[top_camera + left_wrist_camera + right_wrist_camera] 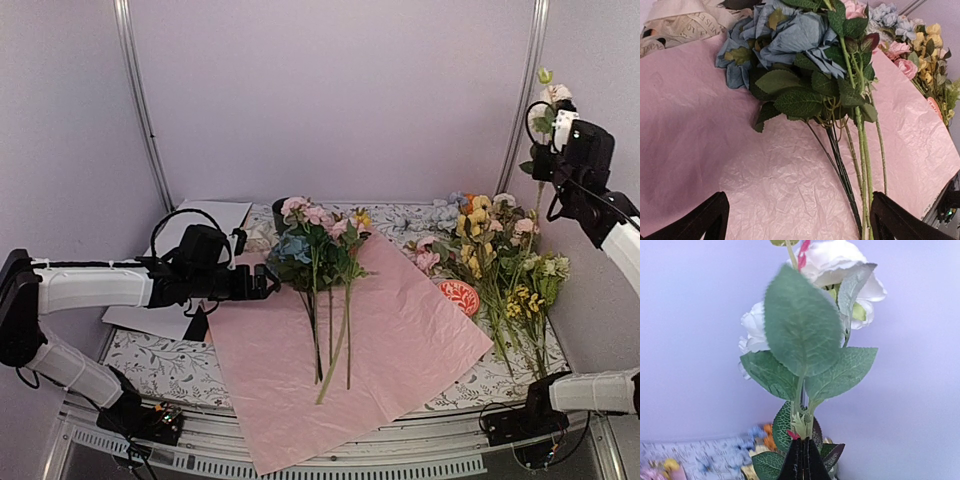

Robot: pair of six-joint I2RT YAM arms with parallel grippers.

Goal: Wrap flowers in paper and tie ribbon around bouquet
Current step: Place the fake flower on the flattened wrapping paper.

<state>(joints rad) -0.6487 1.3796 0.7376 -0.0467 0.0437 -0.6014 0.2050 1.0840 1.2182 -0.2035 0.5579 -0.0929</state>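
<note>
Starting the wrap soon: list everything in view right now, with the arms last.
paper: one, pink, spread flat at table centre
flowers: one bunch, pink, blue and yellow with green leaves, lying on the paper, stems toward the arms
loose flower pile: one, yellow, pink and white, right of the paper
white flower: one stem, green leaves, held up in the air on the right
round red patterned thing: one, at the paper's right edge
white sheet: one, back left
table cover: one, white with leaf print
left arm: white and black, jaws open beside the flowers
right arm: raised, jaws shut on the white flower's stem
</note>
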